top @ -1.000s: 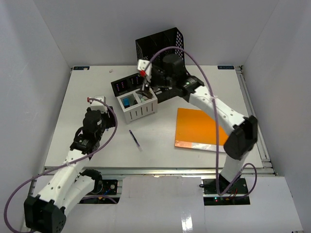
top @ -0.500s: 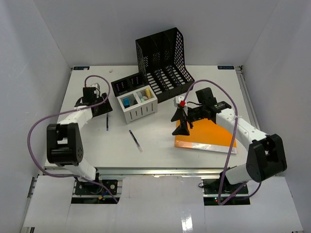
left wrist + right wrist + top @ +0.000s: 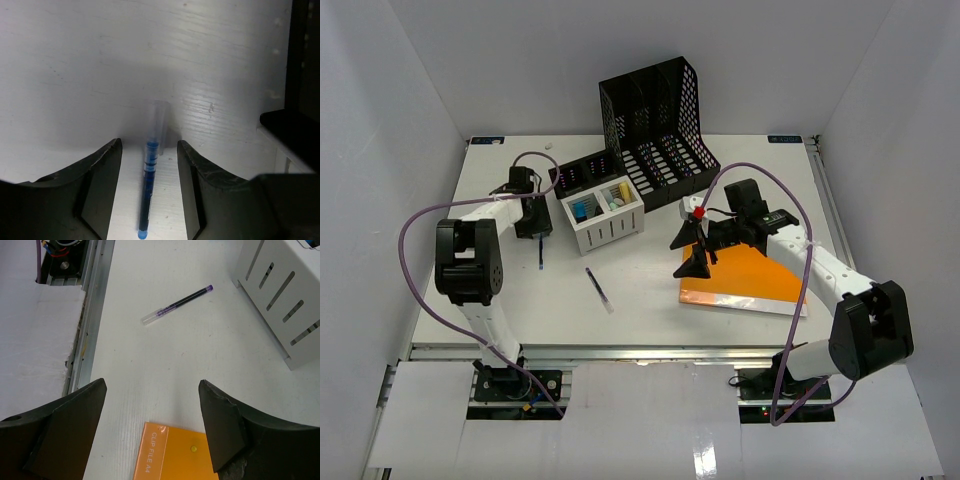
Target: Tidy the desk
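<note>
The white desk (image 3: 640, 318) holds a blue pen (image 3: 540, 256) at the left, a purple pen (image 3: 600, 290) in the middle and an orange clip file (image 3: 750, 280) at the right. My left gripper (image 3: 534, 228) is open and low over the desk. In the left wrist view the blue pen (image 3: 148, 172) lies on the desk between my left gripper's (image 3: 149, 150) jaws and touches neither. My right gripper (image 3: 695, 258) is open and empty above the clip file's left edge. The right wrist view shows the right gripper (image 3: 152, 390) over the file's corner (image 3: 172, 455), with the purple pen (image 3: 177, 304) beyond.
A white slotted basket (image 3: 603, 213) with small items stands mid-desk and also shows in the right wrist view (image 3: 280, 295). Behind it are a black file rack (image 3: 655, 125) and a low black tray (image 3: 582, 172). The metal rail (image 3: 92, 315) marks the desk's near edge.
</note>
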Robot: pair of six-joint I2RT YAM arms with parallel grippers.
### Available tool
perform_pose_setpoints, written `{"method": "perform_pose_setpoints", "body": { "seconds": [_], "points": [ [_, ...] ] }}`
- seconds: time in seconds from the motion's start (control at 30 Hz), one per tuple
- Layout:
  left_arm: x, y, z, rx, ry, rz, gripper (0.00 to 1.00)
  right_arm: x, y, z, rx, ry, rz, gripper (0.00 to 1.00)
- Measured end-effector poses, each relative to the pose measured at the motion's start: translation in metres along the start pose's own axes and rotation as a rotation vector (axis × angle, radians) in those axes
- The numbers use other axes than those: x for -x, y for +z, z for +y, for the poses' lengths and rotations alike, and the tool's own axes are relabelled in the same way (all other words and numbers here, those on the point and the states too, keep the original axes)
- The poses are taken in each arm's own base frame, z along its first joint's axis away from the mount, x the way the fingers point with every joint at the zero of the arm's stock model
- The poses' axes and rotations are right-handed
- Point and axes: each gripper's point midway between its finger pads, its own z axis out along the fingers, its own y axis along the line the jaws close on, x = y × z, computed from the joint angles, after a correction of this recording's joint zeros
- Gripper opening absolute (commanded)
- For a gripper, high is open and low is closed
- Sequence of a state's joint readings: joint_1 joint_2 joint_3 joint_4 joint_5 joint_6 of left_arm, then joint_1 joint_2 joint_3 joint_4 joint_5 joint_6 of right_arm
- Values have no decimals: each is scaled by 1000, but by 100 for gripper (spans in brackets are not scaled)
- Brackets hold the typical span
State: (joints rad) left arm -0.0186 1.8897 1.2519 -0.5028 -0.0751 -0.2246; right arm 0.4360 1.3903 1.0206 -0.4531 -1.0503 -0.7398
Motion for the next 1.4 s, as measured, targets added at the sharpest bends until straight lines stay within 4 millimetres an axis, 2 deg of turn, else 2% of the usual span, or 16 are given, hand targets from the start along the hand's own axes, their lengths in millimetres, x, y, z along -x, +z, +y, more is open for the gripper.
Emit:
{"method": "perform_pose_setpoints", "body": {
  "seconds": [0.4, 0.7, 0.9, 1.0, 1.13, 1.4],
  "points": [
    [-7, 0, -7, 42, 58, 44, 36, -1, -4, -4, -14, 9, -1, 80],
    [-8, -1, -4, 64, 60, 37, 15, -2, -7, -7, -28, 14, -3, 80],
    [-22, -12, 2, 73, 47, 36, 6, -2, -8, -8, -32, 16, -3, 80],
    [-26, -27, 4, 68, 32, 5, 5, -3, -9, -9, -36, 18, -4, 80],
    [-9, -57, 1, 33, -9, -117, 5, -4, -10, -10, -37, 24, -3, 80],
    [69, -141, -30, -180, -111, -491, 6, -8, -8, -11, -33, 39, 1, 79]
  ]
}}
